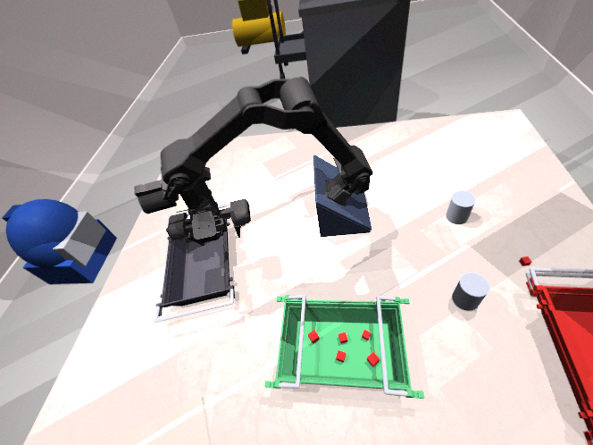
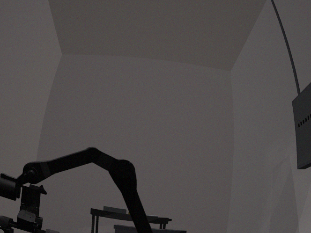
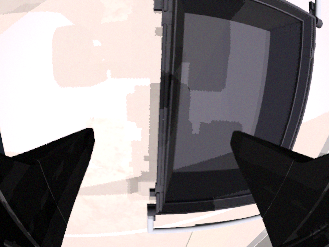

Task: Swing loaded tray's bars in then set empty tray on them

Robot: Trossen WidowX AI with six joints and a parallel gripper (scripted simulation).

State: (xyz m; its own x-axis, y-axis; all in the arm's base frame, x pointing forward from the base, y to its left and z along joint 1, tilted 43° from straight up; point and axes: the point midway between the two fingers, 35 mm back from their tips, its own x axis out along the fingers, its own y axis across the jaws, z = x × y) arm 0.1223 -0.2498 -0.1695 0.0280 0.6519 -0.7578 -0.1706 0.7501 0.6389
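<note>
The green tray (image 1: pixel 321 369) holds several small red blocks on its floor. Its left wire bar (image 1: pixel 301 340) and right wire bar (image 1: pixel 382 344) both lie across its top, inward of the ends. The empty dark grey tray (image 1: pixel 205 272) (image 3: pixel 286 75) stands upright to the left, its near bar (image 1: pixel 196 310) (image 3: pixel 199 230) swung outward; its far end is mostly hidden by the gripper in the top view. My gripper (image 1: pixel 205 233) (image 3: pixel 165 137) is open and empty above the dark tray, with one long wall between its fingertips in the wrist view. The exterior view cuts off the fingers.
The arm's base is on a blue wedge (image 1: pixel 342 215). Two grey cylinders (image 1: pixel 459 207) (image 1: pixel 471 290) stand right of it. A red tray (image 1: pixel 574 325) is at the right edge, with a loose red block (image 1: pixel 525 261) near its corner. A blue rounded object (image 1: pixel 40 231) is beyond the table's left edge.
</note>
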